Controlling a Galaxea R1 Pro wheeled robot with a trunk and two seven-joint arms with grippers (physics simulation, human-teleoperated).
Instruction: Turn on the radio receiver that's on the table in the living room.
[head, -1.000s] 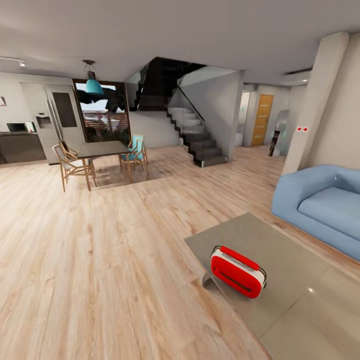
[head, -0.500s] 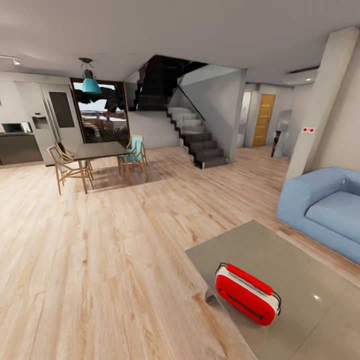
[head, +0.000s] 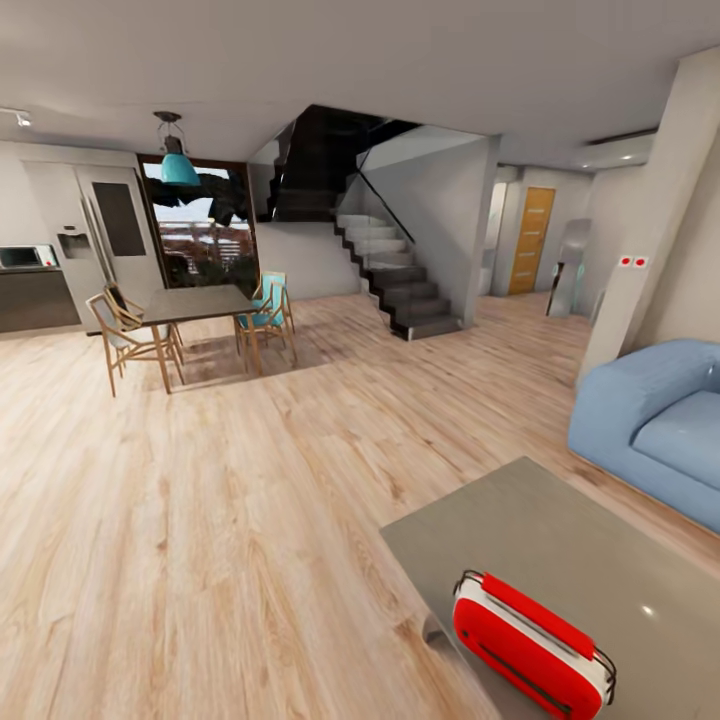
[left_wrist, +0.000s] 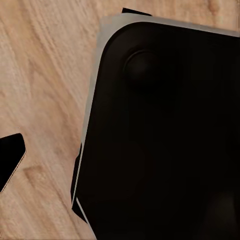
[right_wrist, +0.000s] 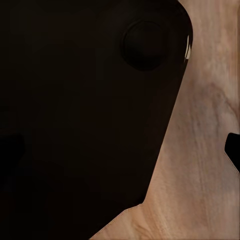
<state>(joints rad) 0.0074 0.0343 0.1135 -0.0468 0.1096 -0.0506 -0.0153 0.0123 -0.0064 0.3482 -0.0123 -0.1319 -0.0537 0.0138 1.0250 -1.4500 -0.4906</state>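
Observation:
The red radio receiver (head: 530, 650), with white trim and a thin handle, lies on the near left part of the low grey-beige table (head: 560, 540) at the bottom right of the head view. Part of it is cut off by the picture's lower edge. The living room's light wood plank floor (head: 230, 500) spreads out ahead and to the left. Both wrist views look down at my own black base (left_wrist: 165, 135) (right_wrist: 85, 115) over the wood floor. A dark tip (left_wrist: 10, 160) sits at one edge of the left wrist view, and another dark tip (right_wrist: 234, 150) at one edge of the right wrist view.
A blue sofa (head: 660, 420) stands to the right of the table, beside a beige pillar (head: 650, 230). Far left is a darker dining table (head: 195, 302) with wooden chairs, under a teal lamp. A dark staircase (head: 395, 270) rises at the back centre.
The whole head view has shifted, so the camera has moved: the radio and table now sit lower, further right and larger. Nothing in the room itself has moved.

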